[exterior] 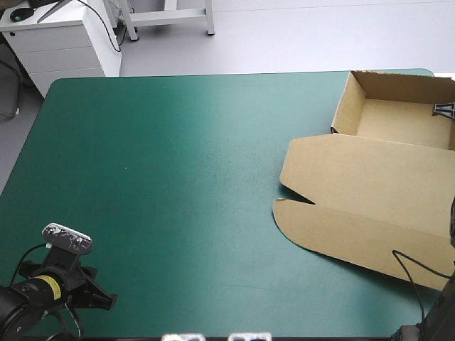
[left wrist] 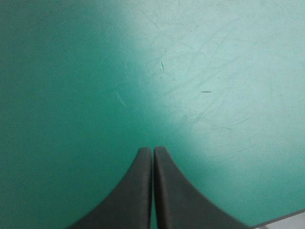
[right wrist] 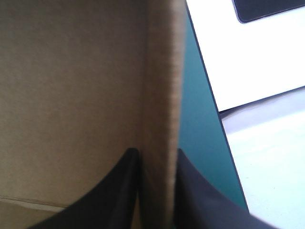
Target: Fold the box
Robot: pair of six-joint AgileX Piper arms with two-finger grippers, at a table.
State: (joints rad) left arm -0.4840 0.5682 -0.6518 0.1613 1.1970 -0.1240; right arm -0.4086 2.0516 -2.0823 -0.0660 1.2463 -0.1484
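Near the table's (exterior: 178, 177) right edge, right end effector (right wrist: 157, 153) pinches the box (exterior: 370, 192) wall; left end effector (left wrist: 153, 150) is pressed together.

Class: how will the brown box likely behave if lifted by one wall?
Probably light yet stiff: the box is thin board, walls standing unaided. Its flat lid would likely swing at the crease, tilting it.

Looks like a robotics lab: work table (exterior: 178, 177) with teal-green cover, left gripper (left wrist: 153, 149) over it, white drawer cabinet (exterior: 64, 46), bare metal frame legs (exterior: 170, 18) on grey floor (exterior: 298, 35) (cable (exterior: 108, 28) trailing off the cabinet).
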